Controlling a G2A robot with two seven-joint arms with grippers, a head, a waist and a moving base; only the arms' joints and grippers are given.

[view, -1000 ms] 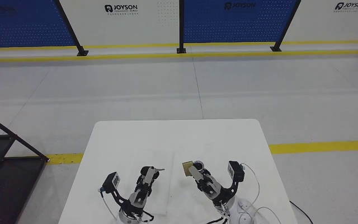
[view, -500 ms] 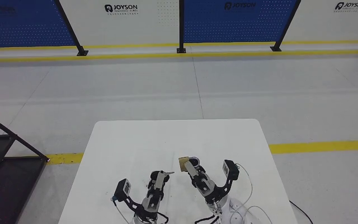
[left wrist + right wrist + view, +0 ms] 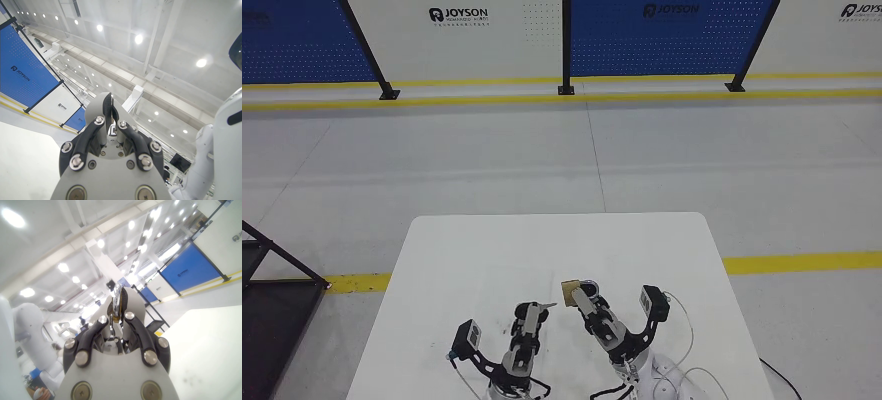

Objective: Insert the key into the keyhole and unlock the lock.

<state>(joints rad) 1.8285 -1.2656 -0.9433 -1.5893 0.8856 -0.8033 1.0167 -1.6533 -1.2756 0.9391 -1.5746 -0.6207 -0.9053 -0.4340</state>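
So the white rectangular desk [image 3: 542,250] has both arms raised over its near edge. The right gripper [image 3: 582,296] is clenched tight on a brass-coloured square padlock [image 3: 570,292], held up off the desk. In the right wrist view the padlock [image 3: 115,311] sits edge-on between the pads, shiny metal on top and brass lower down, with most of its body hidden by the fingers [image 3: 135,302]. The left gripper [image 3: 533,311] is squeezed nearly closed on a small silver metal key [image 3: 546,306], whose tip sticks out toward the padlock. The two look just beside each other with a small gap, but it's too tiny to be sure. In the left wrist view the black pads [image 3: 107,106] hide the key. The keyhole is too small to make out.
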